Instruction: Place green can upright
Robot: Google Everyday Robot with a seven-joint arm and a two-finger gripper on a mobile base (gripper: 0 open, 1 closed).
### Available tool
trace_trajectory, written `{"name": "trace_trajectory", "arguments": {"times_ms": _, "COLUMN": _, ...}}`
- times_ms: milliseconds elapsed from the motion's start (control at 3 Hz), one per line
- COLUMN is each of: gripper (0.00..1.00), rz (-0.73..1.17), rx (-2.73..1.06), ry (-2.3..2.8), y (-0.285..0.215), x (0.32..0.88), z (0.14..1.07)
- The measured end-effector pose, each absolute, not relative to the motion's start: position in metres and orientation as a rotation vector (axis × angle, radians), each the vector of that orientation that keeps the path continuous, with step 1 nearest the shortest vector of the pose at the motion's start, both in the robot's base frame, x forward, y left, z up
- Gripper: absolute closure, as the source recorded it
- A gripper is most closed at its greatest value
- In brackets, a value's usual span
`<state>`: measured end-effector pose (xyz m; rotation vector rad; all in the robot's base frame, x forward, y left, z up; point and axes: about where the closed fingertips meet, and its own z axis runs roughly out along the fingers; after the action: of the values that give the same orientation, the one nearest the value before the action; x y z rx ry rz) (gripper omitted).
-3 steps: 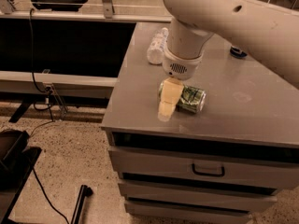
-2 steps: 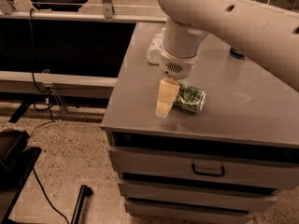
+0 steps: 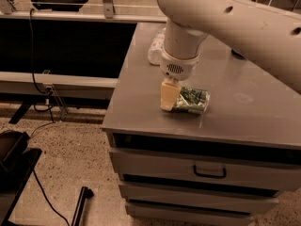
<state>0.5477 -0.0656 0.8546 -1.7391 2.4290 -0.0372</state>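
The green can [image 3: 193, 100] lies on its side near the front edge of the grey cabinet top [image 3: 244, 112], its shiny green wall dented. My gripper [image 3: 169, 98] hangs straight down from the big white arm [image 3: 225, 18] and rests at the can's left end, touching it or very close. The cream-coloured gripper part hides the can's left end, so I cannot see which end is the top.
A white plastic bottle [image 3: 156, 46] lies at the back left of the cabinet top, partly behind the arm. A dark object [image 3: 237, 54] shows at the back right. Drawers with a handle [image 3: 209, 173] are below. Cables and a black bar [image 3: 81, 204] lie on the floor at left.
The arm has shifted slightly to the left and the gripper sits a little lower at the can's left end. The can has turned slightly and shifted a little to the right.
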Motion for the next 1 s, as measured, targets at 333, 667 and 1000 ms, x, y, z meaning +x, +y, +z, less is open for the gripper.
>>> {"name": "trace_trajectory", "arguments": {"times_ms": 333, "gripper": 0.95, "rz": -0.017, "rx": -1.756, "ry": 2.385, "y": -0.065, "x": 0.549, "z": 0.861}}
{"name": "trace_trajectory", "arguments": {"times_ms": 667, "gripper": 1.00, "rz": 0.080, "rx": -1.755, "ry": 2.304, "y": -0.058, "x": 0.553, "z": 0.881}}
{"name": "trace_trajectory", "arguments": {"times_ms": 1000, "gripper": 1.00, "rz": 0.146, "rx": -1.751, "ry": 2.230, "y": -0.053, "x": 0.558, "z": 0.914}}
